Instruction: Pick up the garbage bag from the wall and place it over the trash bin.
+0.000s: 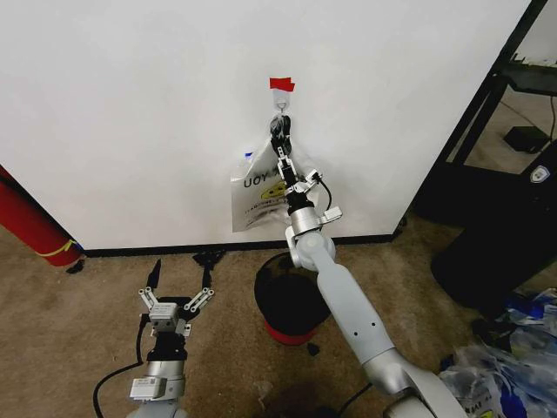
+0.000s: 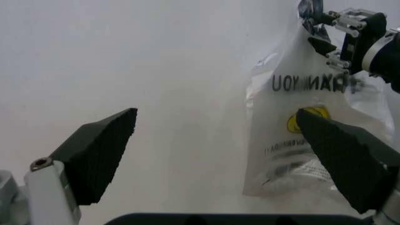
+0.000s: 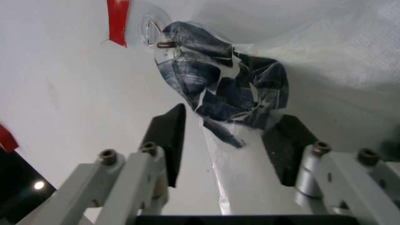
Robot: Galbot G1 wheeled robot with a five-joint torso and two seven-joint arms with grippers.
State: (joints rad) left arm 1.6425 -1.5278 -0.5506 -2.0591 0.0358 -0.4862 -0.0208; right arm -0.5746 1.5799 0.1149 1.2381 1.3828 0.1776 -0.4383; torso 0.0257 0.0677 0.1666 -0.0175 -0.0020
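The right gripper (image 1: 280, 139) has its fingers apart around the garbage bag (image 1: 258, 198) handles, below the hook (image 1: 284, 102). The left gripper (image 1: 178, 277) waits wide open.

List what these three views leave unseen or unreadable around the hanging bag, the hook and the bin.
- Garbage bag, head view: right half hidden behind the right gripper and its arm; lettering partly covered.
- Hook, right wrist view: the bunched handles cover its lower part.
- Right gripper's fingers flank the handles; contact cannot be told.
- Trash bin, head view: the right arm crosses its rim; inside too dark.
- Left gripper: open, near the right gripper's height.
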